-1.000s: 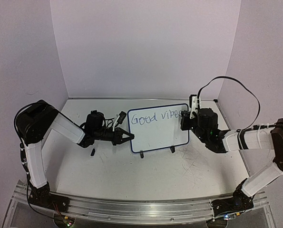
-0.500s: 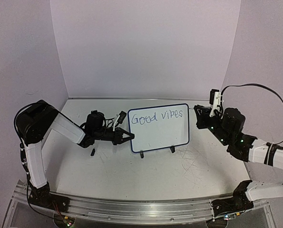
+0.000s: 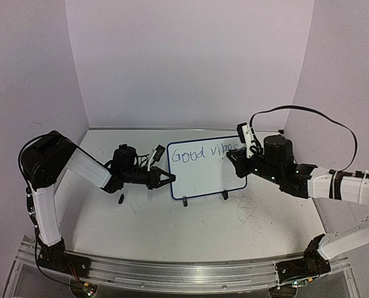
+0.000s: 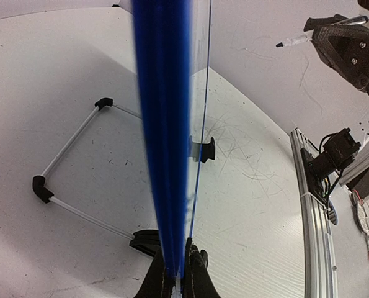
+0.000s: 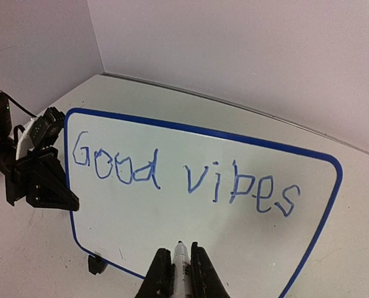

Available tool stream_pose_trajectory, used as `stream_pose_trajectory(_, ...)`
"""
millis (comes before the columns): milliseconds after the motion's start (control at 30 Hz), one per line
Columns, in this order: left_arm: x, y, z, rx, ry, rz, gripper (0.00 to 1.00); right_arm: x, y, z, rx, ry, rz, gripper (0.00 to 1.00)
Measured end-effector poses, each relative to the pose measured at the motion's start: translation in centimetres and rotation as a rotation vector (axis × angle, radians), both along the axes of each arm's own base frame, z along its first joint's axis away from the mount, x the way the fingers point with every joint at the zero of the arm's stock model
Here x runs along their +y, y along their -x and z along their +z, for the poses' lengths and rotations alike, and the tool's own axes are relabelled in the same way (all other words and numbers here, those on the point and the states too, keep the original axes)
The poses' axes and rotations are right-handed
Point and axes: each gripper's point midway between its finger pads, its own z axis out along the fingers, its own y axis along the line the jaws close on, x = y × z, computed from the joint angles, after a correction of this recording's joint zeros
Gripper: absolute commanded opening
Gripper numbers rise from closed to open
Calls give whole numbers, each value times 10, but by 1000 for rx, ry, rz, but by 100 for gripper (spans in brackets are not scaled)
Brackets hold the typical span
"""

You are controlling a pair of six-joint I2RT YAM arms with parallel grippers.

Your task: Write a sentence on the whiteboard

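Observation:
The whiteboard point(image 3: 203, 177) stands upright on the table, its blue frame edge-on in the left wrist view point(image 4: 165, 124). My left gripper point(image 3: 170, 179) is shut on the board's left edge, fingertips either side of the frame point(image 4: 179, 264). One line of the sentence point(image 5: 184, 177), "Good vibes", runs across the top of the board point(image 5: 141, 217). My right gripper point(image 5: 182, 254) is shut on a white marker point(image 5: 182, 264), tip pointing at the bare white below the lettering. I cannot tell whether the tip touches. From above, the right gripper point(image 3: 232, 155) hides the end of the sentence point(image 3: 193, 153).
A small black marker cap point(image 3: 120, 199) lies on the table left of the board. The board's black feet point(image 3: 184, 201) and wire stand point(image 4: 72, 143) rest on the scratched tabletop. Walls close in on three sides. A metal rail point(image 3: 184, 273) runs along the near edge.
The right arm pulled away to the right of the board half a second ago and has come back in front of its right side with the marker. The left arm has not moved.

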Motion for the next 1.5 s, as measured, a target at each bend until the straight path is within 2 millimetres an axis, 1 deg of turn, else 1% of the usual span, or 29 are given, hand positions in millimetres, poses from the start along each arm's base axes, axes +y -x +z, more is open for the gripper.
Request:
stream_pose_trajectory(100, 0, 0, 0, -1, 0, 0, 0, 11, -4, 0, -10, 13, 26, 0)
stream_pose_trajectory(200, 0, 0, 0, -1, 0, 0, 0, 23, -4, -11, -12, 55, 54, 0)
stream_pose_trajectory(367, 0, 0, 0, -2, -1, 0, 0, 47, 3, -25, -26, 119, 109, 0)
stream_pose_trajectory(467, 0, 0, 0, -5, -1, -1, 0, 58, 7, -28, -37, 131, 136, 0)
stream_pose_trajectory(567, 0, 0, 0, -6, -2, -1, 0, 69, 4, -29, -45, 134, 154, 0)
stream_pose_trajectory(700, 0, 0, 0, -7, -2, -1, 0, 94, 0, -30, -58, 139, 189, 0)
stream_pose_trajectory(867, 0, 0, 0, -8, -3, -2, 0, 121, 8, -42, -47, 143, 244, 0)
stream_pose_trajectory(967, 0, 0, 0, -8, -3, -2, 0, 127, 11, -51, -32, 148, 257, 0)
stream_pose_trajectory(1067, 0, 0, 0, -8, -3, -1, 0, 129, 10, -58, -17, 155, 255, 0)
stream_pose_trajectory(1200, 0, 0, 0, -8, -3, -2, 0, 131, 8, -63, -12, 163, 243, 0)
stream_pose_trajectory(1267, 0, 0, 0, -8, -3, -2, 0, 134, 8, -62, -17, 165, 244, 0)
stream_pose_trajectory(1500, 0, 0, 0, -8, -3, -2, 0, 155, 8, -50, -61, 146, 246, 0)
